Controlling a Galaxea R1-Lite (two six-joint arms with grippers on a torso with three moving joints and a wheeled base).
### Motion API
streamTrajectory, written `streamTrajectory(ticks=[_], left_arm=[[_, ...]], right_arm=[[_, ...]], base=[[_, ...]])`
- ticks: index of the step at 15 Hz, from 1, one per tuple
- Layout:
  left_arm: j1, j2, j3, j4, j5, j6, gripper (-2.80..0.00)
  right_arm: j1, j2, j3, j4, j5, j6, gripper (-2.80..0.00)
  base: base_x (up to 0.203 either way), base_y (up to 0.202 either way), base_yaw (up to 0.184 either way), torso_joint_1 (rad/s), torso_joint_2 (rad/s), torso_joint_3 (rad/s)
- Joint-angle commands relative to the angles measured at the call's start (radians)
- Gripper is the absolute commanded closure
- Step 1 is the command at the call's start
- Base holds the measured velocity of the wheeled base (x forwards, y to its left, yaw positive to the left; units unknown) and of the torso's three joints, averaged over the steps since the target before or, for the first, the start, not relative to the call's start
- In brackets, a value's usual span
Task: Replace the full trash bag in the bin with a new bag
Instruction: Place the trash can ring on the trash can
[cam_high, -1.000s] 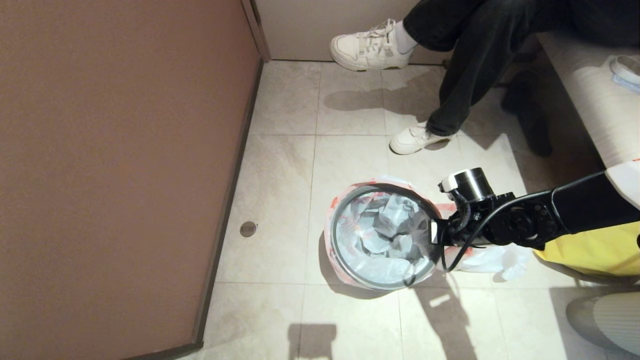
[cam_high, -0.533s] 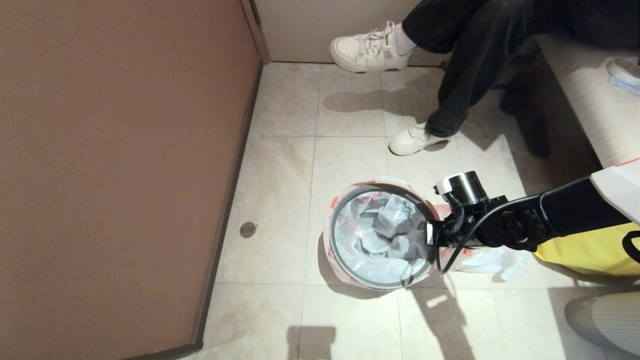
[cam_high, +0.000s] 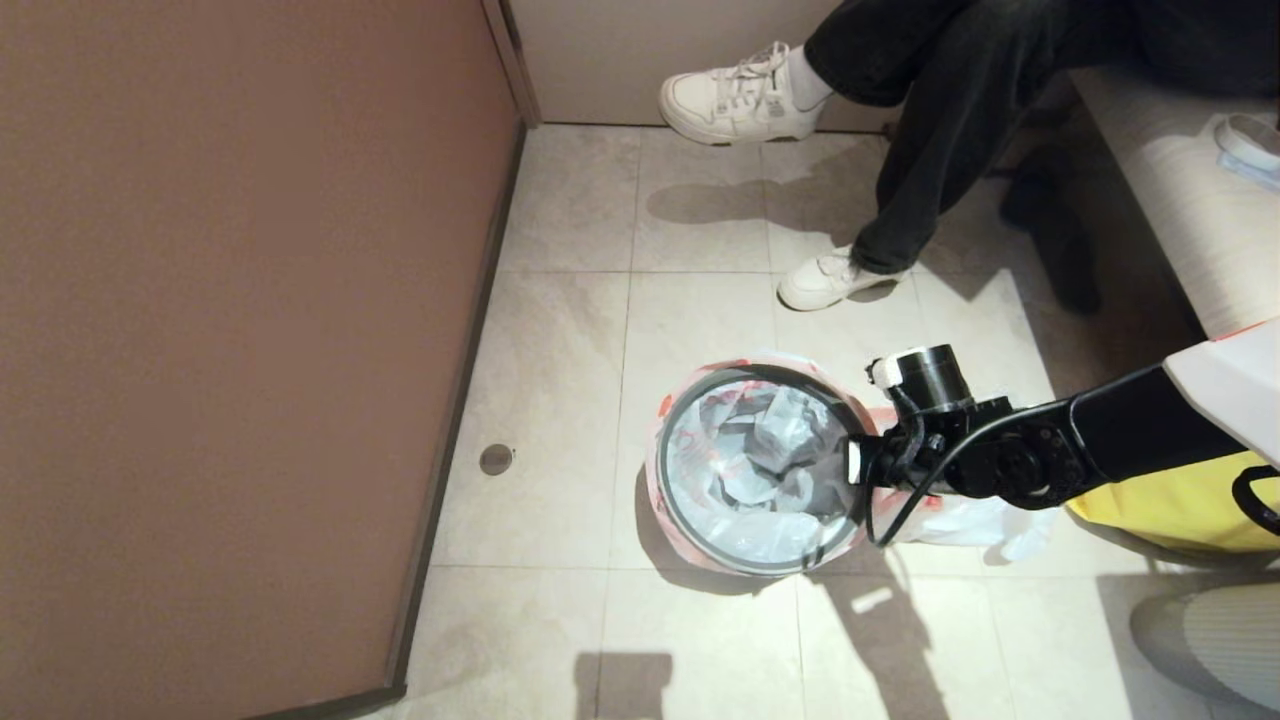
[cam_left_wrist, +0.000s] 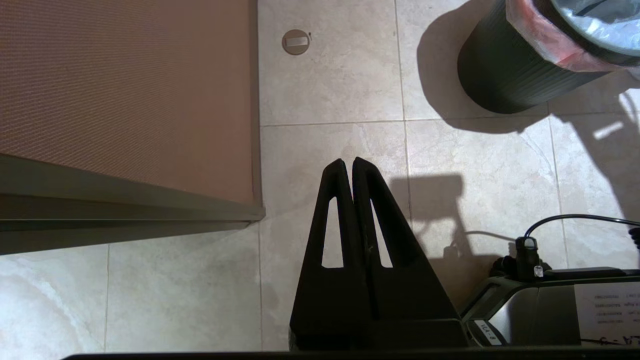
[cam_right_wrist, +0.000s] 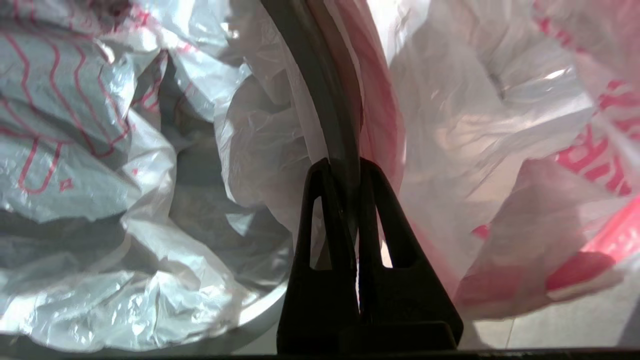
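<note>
One grey hoop (cam_right_wrist: 320, 100) on the bin (cam_high: 757, 470) sits pinched in my right gripper (cam_right_wrist: 341, 172) jaws, curving straight away from them. Inside that curve lies the bag (cam_right_wrist: 100, 150); outside, another bag (cam_right_wrist: 500, 150). My left gripper (cam_left_wrist: 347, 165) hangs far off, jaws shut.

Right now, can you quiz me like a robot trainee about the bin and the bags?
1. True or false: the left gripper is holding the bin.
2. What does the right gripper pinch? A) a shoe B) the grey hoop on the bin's rim C) a bottle
3. Fill in: a second bag lies on the ___ beside the bin.
Key: 1 false, it is shut on nothing, away from the bin. 2 B. 3 floor.
</note>
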Motion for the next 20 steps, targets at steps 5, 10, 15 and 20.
streamTrajectory(ticks=[5,10,15,20], left_arm=[[0.000,0.000,0.000,0.001,-0.001,0.000,0.00],[0.000,0.000,0.000,0.001,0.000,0.000,0.00],[0.000,0.000,0.000,0.001,-0.001,0.000,0.00],[0.000,0.000,0.000,0.001,-0.001,0.000,0.00]], right_arm=[[0.003,-0.003,0.004,-0.010,-0.019,0.002,0.00],[0.018,-0.075,0.018,0.003,-0.015,0.004,0.00],[0.027,-0.086,0.021,0.006,-0.013,0.004,0.00],[0.023,-0.095,0.020,0.029,-0.016,-0.004,0.00]], base=[[0.000,0.000,0.000,0.000,0.00,0.000],[0.000,0.000,0.000,0.000,0.00,0.000],[0.000,0.000,0.000,0.000,0.00,0.000],[0.000,0.000,0.000,0.000,0.00,0.000]])
